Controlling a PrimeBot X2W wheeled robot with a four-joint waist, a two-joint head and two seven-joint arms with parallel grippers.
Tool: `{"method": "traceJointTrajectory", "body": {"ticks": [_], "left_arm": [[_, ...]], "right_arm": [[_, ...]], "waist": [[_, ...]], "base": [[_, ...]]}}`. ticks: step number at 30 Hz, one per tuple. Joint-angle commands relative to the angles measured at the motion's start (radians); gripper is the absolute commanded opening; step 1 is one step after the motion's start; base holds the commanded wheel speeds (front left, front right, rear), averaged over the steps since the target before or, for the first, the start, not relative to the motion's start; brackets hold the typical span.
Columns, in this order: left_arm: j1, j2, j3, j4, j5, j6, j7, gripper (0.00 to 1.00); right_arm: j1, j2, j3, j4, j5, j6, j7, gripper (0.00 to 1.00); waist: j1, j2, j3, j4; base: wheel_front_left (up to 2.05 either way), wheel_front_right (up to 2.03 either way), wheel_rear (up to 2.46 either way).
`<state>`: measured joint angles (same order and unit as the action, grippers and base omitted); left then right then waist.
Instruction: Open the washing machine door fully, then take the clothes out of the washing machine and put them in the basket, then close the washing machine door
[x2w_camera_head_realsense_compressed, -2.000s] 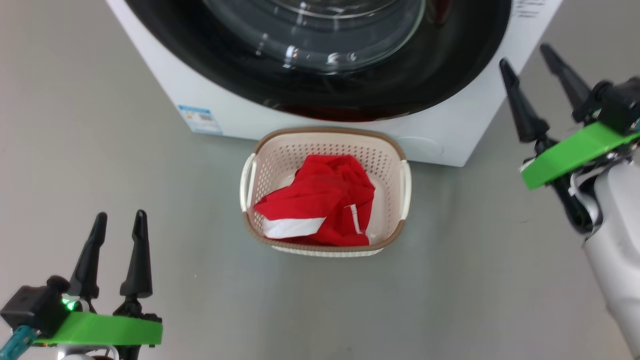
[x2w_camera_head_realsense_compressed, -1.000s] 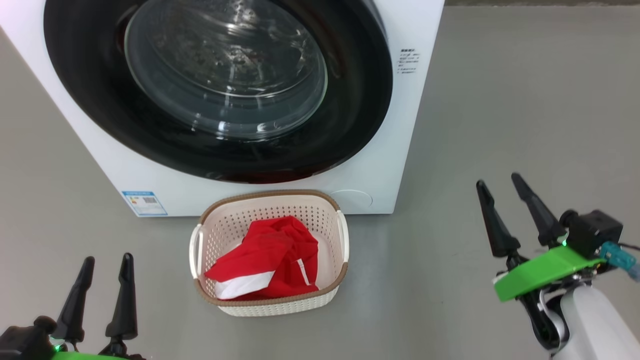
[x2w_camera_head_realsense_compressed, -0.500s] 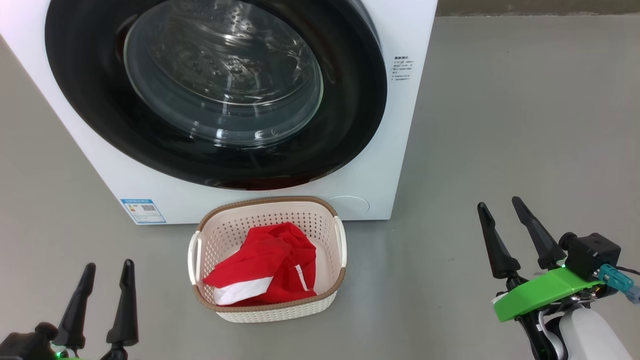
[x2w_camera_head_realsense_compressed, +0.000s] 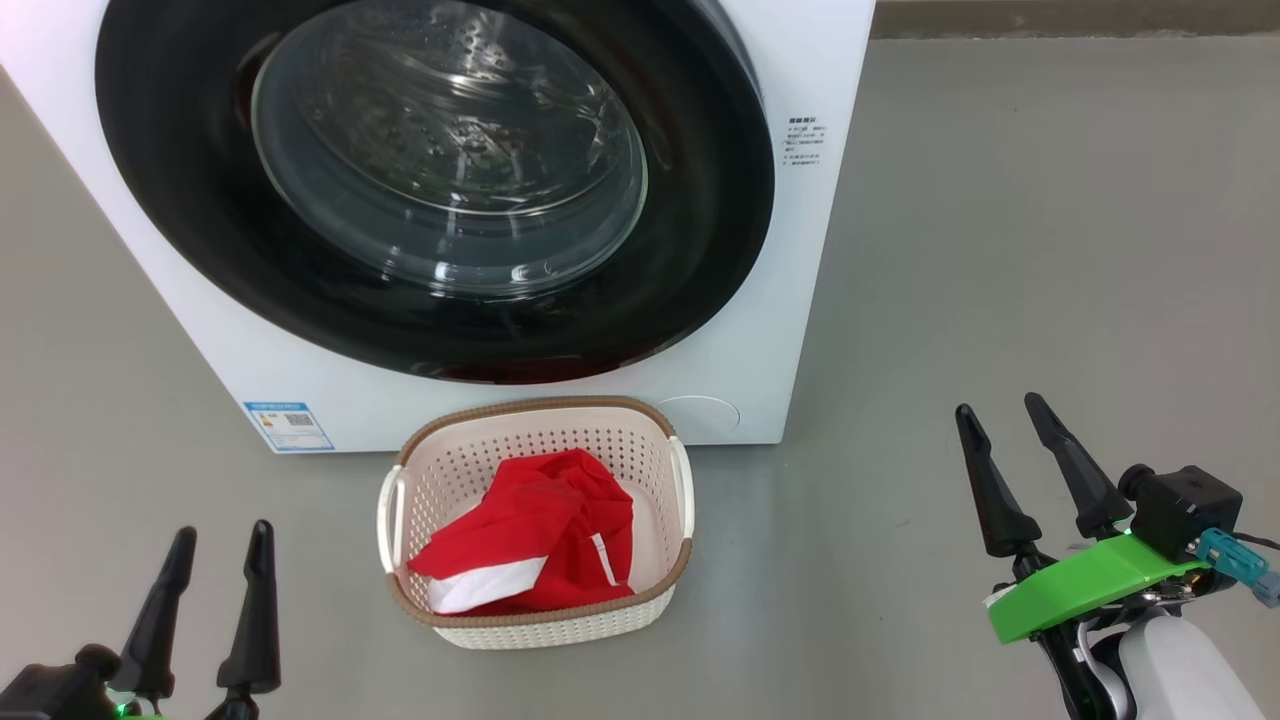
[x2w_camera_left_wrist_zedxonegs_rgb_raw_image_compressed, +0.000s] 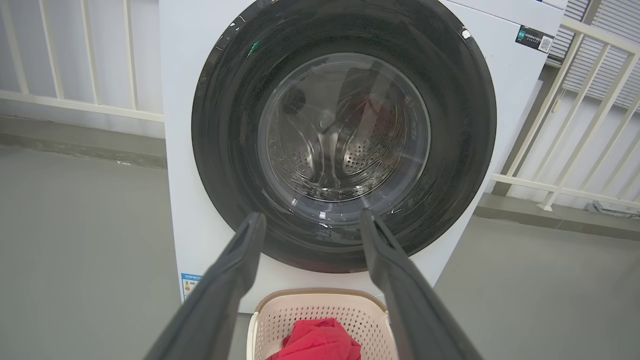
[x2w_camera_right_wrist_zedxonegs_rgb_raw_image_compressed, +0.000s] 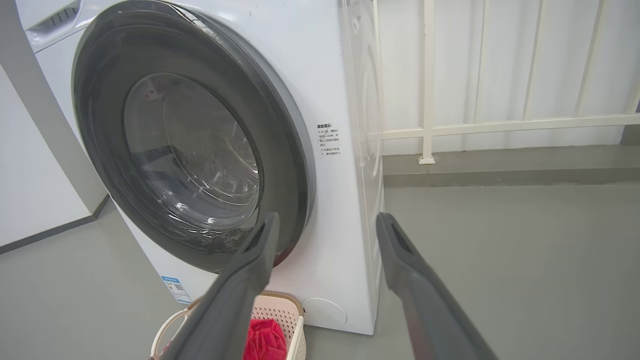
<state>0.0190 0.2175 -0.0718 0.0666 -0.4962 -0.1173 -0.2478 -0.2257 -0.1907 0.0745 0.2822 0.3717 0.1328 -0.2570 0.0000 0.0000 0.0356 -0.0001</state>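
The washing machine door (x2w_camera_head_realsense_compressed: 440, 190) is sitting shut, its black ring lying flush against the front of the washing machine (x2w_camera_head_realsense_compressed: 800, 250). Through the glass window the steel drum is showing. The clothes (x2w_camera_head_realsense_compressed: 535, 525) are lying bunched inside the basket (x2w_camera_head_realsense_compressed: 530, 408), red fabric with a white panel facing up, nothing hanging over the rim. The basket is standing on the grey floor (x2w_camera_head_realsense_compressed: 1050, 250) just in front of the washer's lower edge, below the door. A blue label sticker (x2w_camera_head_realsense_compressed: 290, 427) is showing on the washer's lower corner, to the left of the basket.

My left gripper (x2w_camera_head_realsense_compressed: 223, 532) is hovering low at the left, well apart from the basket, its two fingers spread and pinching nothing. In the left wrist view these fingers are pointing at the door, with the basket below them. My right gripper (x2w_camera_head_realsense_compressed: 997, 404) is hovering over bare floor to the right of the washer, fingers likewise spread and empty. A white railing (x2w_camera_right_wrist_zedxonegs_rgb_raw_image_compressed: 500, 125) is running along the wall behind the washer.
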Motion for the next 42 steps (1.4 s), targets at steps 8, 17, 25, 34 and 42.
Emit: {"method": "traceJointTrajectory", "body": {"ticks": [8, 17, 25, 34, 42], "left_arm": [[-0.025, 0.028, 0.03, -0.025, -0.01, 0.013, -0.004, 1.0], [-0.027, 0.032, 0.028, -0.03, -0.014, 0.016, -0.005, 1.0], [-0.029, 0.037, 0.028, -0.032, -0.02, 0.018, -0.005, 1.0], [-0.031, 0.04, 0.019, -0.029, -0.031, 0.015, -0.003, 1.0], [0.008, -0.028, -0.024, 0.041, -0.069, 0.008, 0.013, 0.0]], "right_arm": [[-0.005, -0.004, 0.014, -0.026, -0.006, -0.002, -0.005, 1.0], [-0.006, 0.0, 0.011, -0.03, -0.007, -0.002, -0.005, 1.0], [-0.007, 0.004, 0.008, -0.03, -0.008, -0.002, -0.005, 1.0], [-0.004, 0.008, 0.005, -0.032, -0.011, -0.002, -0.005, 1.0], [0.026, 0.026, -0.019, 0.036, 0.038, 0.0, 0.014, 0.0]], "waist": [[0.0, 0.0, 0.005, 0.0], [0.0, 0.0, 0.017, -0.001], [0.0, 0.0, 0.022, -0.004], [0.0, 0.0, 0.022, -0.005], [0.0009, 0.0, 0.02, -0.005]], "base": [[0.0, 0.0, 0.0], [0.0, 0.0, 0.0], [0.0, 0.0, 0.0], [0.0, 0.0, 0.0], [0.0, 0.0, 0.0]]}}
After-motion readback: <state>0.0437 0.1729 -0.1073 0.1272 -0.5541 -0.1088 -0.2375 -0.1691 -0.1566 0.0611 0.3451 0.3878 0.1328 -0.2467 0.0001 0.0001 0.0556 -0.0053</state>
